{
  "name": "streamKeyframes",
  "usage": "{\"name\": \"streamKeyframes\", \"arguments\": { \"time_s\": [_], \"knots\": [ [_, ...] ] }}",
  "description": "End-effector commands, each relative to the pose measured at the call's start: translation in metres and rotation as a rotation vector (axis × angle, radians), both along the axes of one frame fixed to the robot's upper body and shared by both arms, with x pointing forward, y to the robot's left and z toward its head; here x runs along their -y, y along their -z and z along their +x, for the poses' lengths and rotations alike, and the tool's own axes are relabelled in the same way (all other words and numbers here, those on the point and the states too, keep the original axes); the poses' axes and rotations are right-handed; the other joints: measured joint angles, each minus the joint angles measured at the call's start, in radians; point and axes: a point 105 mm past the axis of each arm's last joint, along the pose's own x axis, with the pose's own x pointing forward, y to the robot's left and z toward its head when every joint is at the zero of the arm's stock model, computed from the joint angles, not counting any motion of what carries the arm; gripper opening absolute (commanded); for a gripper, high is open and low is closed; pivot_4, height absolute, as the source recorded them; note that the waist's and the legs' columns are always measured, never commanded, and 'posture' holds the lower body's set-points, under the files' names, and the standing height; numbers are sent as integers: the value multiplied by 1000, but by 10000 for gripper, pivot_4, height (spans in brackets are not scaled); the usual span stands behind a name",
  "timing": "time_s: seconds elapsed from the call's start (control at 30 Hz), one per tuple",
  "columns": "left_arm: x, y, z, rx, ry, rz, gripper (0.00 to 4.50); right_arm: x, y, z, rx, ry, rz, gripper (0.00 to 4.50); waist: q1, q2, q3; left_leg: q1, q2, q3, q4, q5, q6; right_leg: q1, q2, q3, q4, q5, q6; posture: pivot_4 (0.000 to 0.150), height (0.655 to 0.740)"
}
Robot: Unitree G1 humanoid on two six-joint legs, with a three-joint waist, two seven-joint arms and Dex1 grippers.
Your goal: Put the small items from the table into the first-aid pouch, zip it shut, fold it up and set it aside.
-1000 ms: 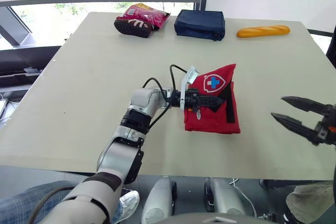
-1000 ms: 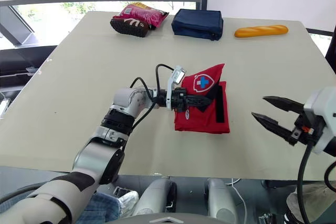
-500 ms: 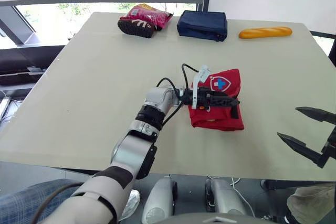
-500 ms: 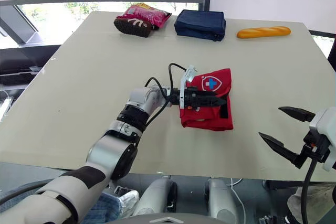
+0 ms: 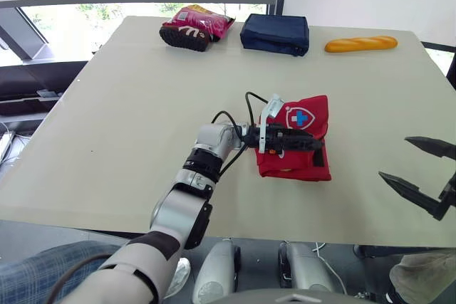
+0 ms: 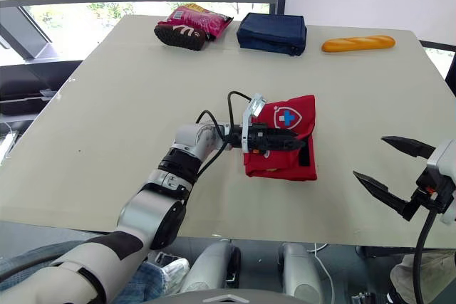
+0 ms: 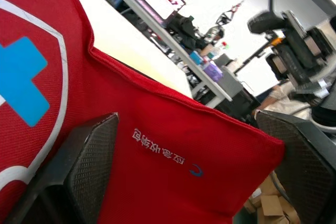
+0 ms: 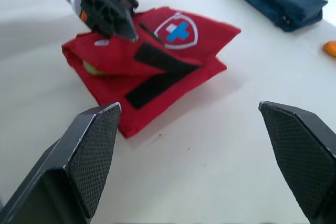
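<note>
The red first-aid pouch point(image 5: 308, 115) lies folded in the middle of the table, with a blue-cross shield badge and black fastening strips on top. My left gripper point(image 5: 313, 144) reaches over the pouch's near left part from the left. Its two fingers point(image 7: 89, 166) stand wide apart, open, with red fabric point(image 7: 173, 129) lying between them. To the right of the pouch, my right gripper point(image 6: 394, 169) hovers open and empty near the table's front right edge. It points back at the pouch point(image 8: 178, 32). A yellow-green bit point(image 8: 89, 67) peeks from the pouch's folded side.
Along the far edge of the table lie a pink snack bag point(image 5: 194, 26), a navy zip case point(image 5: 275, 33) and a bread loaf point(image 5: 360, 44). Bare tabletop point(image 5: 135, 112) stretches left of the pouch and between the pouch and my right gripper.
My left gripper has gone from shut to open over the pouch. My right gripper has drawn back to the right and lower, its jaws much wider. The camera shifted slightly.
</note>
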Motion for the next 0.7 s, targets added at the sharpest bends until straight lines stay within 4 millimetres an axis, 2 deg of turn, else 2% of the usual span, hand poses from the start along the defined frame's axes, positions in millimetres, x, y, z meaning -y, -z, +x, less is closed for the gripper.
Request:
{"name": "streamKeyframes", "arguments": {
  "time_s": [0.03,0.23,0.4,0.57,0.7],
  "knots": [
    [1,4,-11,-22,60,-25,44382,3,-8,1,31,9,-17,45000,1,0,0,0,0,0,0,0,0,0,0,0,0,0,0,1500,7164],
    [-2,-4,-15,-8,87,-103,44382,2,-8,1,29,3,-19,45000,1,0,0,0,0,0,0,0,0,0,0,0,0,0,0,1500,7164],
    [-6,-22,-16,49,119,-211,44382,1,-7,1,26,6,-18,45000,0,0,0,0,0,0,0,0,0,0,0,0,0,0,0,1500,7164],
    [-4,-27,-11,173,96,-193,44382,1,-7,0,26,7,-16,45000,0,0,0,0,0,0,0,0,0,0,0,0,0,0,0,1500,7164],
    [0,-21,-10,277,98,-134,44382,0,-7,0,29,5,-13,45000,0,0,0,0,0,0,0,0,0,0,0,0,0,0,0,1500,7164]
  ]
}}
